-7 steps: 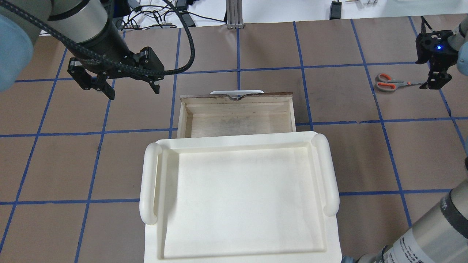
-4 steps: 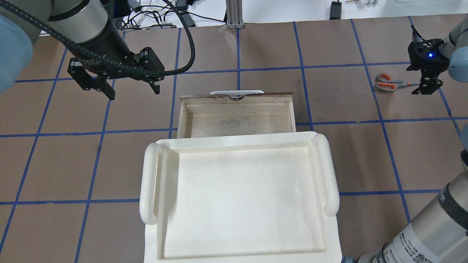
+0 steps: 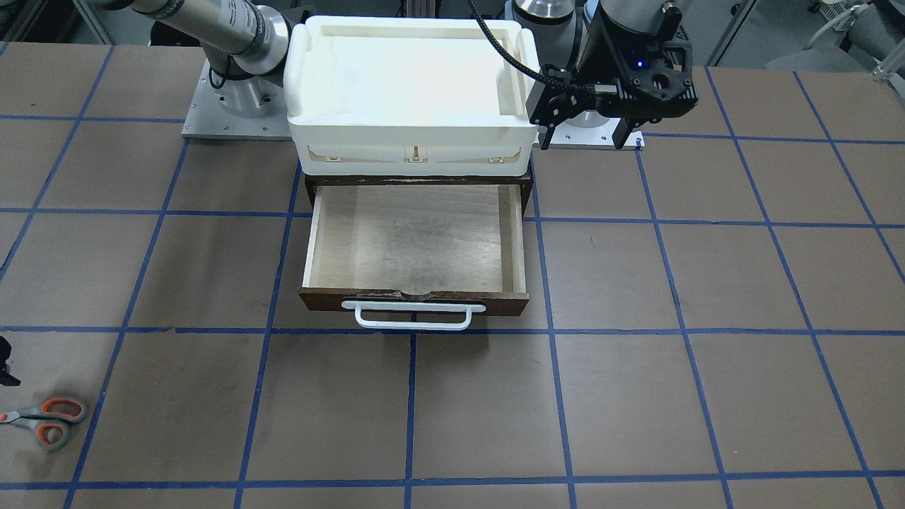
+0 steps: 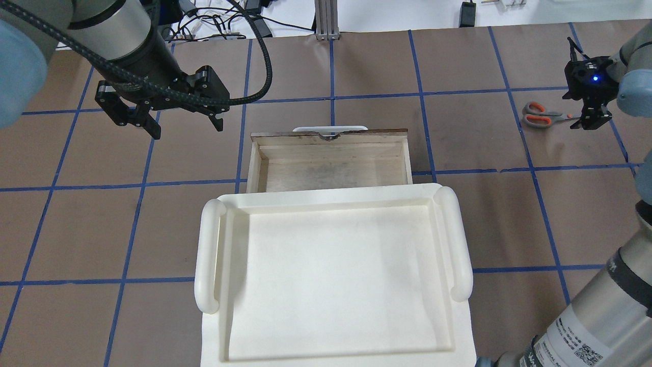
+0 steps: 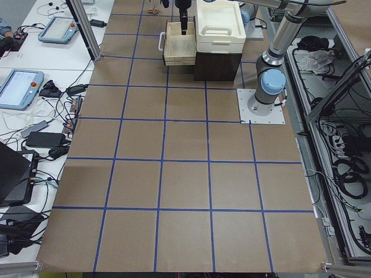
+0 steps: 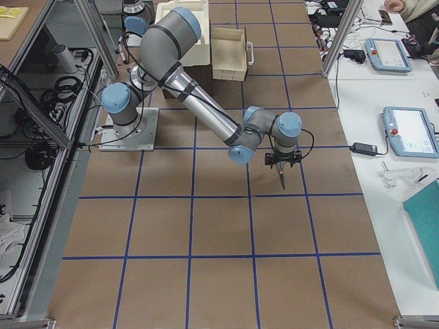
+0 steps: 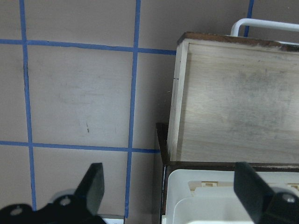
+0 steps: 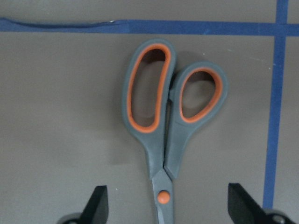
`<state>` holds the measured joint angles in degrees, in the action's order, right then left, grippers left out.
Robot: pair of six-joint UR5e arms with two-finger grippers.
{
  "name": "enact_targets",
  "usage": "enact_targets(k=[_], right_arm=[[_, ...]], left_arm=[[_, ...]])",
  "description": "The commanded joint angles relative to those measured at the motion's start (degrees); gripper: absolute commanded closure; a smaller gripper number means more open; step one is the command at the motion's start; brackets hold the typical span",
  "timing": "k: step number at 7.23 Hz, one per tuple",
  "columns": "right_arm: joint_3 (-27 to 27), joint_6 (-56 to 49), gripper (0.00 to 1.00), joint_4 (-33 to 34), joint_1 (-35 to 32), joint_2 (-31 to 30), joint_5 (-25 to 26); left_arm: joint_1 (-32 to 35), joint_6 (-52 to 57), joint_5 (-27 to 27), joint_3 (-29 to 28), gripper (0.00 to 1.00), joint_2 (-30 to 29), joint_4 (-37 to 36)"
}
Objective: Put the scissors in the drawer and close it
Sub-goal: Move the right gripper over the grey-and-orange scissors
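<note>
Scissors (image 4: 542, 116) lie flat on the surface (image 4: 356, 66), far out on the robot's right and well apart from the drawer (image 4: 331, 171). The blades are closed, the grey handles with orange-lined loops point toward the drawer side, and the blade tips point toward the right end effector (image 4: 588, 121). The right end effector is spread. In the right wrist view its two fingertips stand on either side of the scissors near the pivot screw, with surface visible between each fingertip and the metal. It pinches nothing. The drawer is pulled out of a dark cabinet (image 3: 417, 182), showing its pale plywood floor, the chipped top edge of its brown front and its white bar handle (image 3: 413, 317). A white tray (image 3: 410, 138) sits on top of the cabinet. The left end effector (image 4: 187, 130) is also spread and grips nothing. It hangs above the surface just beside the drawer's left front corner, not touching it.
</note>
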<state>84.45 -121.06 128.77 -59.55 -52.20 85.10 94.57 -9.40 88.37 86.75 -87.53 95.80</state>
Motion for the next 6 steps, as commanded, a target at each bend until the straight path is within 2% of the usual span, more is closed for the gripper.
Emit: enact_targets(k=[1, 6], right_arm=[[-0.4, -0.6, 0.09, -0.4, -0.2, 0.7, 0.0], [-0.4, -1.0, 0.11, -2.7, -0.7, 2.3, 0.8]], left_arm=[[-0.1, 0.0, 0.1, 0.0, 0.0, 0.1, 0.0], [0.0, 0.0, -0.4, 0.0, 0.0, -0.1, -0.1]])
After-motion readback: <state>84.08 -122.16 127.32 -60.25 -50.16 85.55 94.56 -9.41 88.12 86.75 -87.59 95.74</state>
